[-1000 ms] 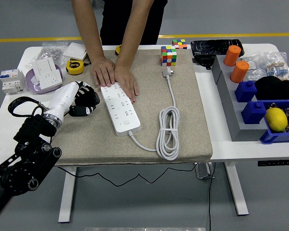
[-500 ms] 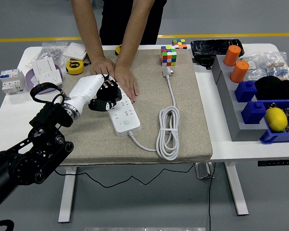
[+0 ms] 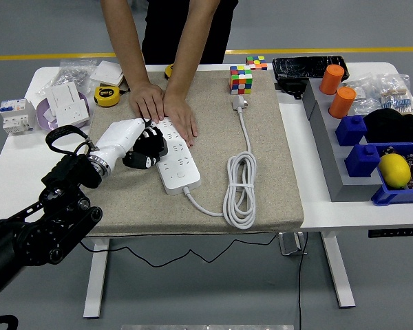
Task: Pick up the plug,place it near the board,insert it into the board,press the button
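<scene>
The white desk (image 3: 14, 168) carries a tan mat (image 3: 275, 179) over its middle. A person (image 3: 168, 27) stands at the far side, both hands pressed flat on the far end of the white power board (image 3: 173, 159), which lies lengthwise on the mat. The robot's left arm (image 3: 38, 230) reaches in from the near left; its left hand (image 3: 141, 148) sits at the board's left edge, black fingers (image 3: 151, 148) curled together and holding nothing, touching or just over the board's side. The board's white cable (image 3: 239, 189) runs from its near end, coils in loops to the right, then stretches far to the plug (image 3: 239, 103), which lies on the mat just near of a colourful cube (image 3: 241, 79), well apart from the hand. At the far left lies a yellow tape measure (image 3: 108, 95).
</scene>
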You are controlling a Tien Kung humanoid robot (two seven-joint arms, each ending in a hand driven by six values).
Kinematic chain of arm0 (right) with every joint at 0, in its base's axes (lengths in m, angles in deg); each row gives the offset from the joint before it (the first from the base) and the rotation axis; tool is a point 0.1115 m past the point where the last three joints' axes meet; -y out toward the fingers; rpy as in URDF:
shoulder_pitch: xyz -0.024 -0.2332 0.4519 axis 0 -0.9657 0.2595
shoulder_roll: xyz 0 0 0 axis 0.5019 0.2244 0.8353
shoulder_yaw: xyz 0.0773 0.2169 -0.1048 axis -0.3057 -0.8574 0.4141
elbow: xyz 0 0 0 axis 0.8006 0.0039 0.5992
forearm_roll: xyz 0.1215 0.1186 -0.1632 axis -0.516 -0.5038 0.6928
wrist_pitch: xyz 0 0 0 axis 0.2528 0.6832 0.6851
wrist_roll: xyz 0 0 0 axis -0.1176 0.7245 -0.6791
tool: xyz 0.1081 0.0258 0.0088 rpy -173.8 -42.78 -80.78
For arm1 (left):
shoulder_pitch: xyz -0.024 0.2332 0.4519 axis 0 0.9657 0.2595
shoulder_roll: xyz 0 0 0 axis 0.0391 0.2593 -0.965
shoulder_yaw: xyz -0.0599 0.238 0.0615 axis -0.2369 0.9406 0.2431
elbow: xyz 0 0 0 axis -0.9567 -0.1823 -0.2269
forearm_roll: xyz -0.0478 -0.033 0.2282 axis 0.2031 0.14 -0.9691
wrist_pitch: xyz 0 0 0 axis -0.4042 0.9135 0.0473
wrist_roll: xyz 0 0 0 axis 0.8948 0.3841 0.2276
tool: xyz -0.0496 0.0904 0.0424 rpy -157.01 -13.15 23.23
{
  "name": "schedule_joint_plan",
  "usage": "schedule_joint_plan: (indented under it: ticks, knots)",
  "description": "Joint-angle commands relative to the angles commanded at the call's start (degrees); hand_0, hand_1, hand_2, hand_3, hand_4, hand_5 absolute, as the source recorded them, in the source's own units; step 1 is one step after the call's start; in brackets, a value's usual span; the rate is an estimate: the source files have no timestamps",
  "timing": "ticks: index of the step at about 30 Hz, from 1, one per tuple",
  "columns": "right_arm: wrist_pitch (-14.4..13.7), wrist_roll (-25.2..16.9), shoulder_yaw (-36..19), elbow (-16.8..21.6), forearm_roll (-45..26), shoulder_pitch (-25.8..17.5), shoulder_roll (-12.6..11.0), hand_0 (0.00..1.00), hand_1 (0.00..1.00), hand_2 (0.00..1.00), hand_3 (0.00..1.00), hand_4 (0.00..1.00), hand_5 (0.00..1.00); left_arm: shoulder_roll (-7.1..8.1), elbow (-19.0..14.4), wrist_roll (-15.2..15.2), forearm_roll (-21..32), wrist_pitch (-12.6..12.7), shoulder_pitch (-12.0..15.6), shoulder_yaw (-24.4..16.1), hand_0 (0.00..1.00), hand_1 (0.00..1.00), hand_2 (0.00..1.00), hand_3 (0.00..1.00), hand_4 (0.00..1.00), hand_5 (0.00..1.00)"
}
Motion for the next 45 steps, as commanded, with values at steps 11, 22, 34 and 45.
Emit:
schedule_joint_plan:
  ticks: [11,22,34,45]
  knots:
    - [0.0,0.1,-0.3,0.0,0.3,-0.2,0.0,0.811,0.725,0.714,0.697,0.995,0.693,-0.6,1.6,-0.3,-0.9,0.5,0.2,-0.5,0.481,0.503,0.45,0.491,0.622,0.047]
    - [0.0,0.1,-0.2,0.0,0.2,-0.1,0.0,0.81,0.725,0.714,0.697,0.996,0.694,-0.97,2.7,-0.3,-1.4,0.6,0.2,-0.3,0.482,0.505,0.452,0.494,0.634,0.047]
    - [0.0,0.1,-0.1,0.0,0.2,-0.3,-0.1,0.81,0.724,0.714,0.695,0.997,0.699,-0.77,2.3,-0.2,-1.9,0.0,0.3,0.0,0.484,0.523,0.481,0.508,0.637,0.045]
    - [0.2,0.0,-0.3,0.0,0.3,-0.3,-0.1,0.812,0.724,0.713,0.693,0.995,0.691,-0.6,2.0,0.3,-1.6,-2.4,0.1,0.1,0.633,0.758,0.672,0.611,0.871,0.137]
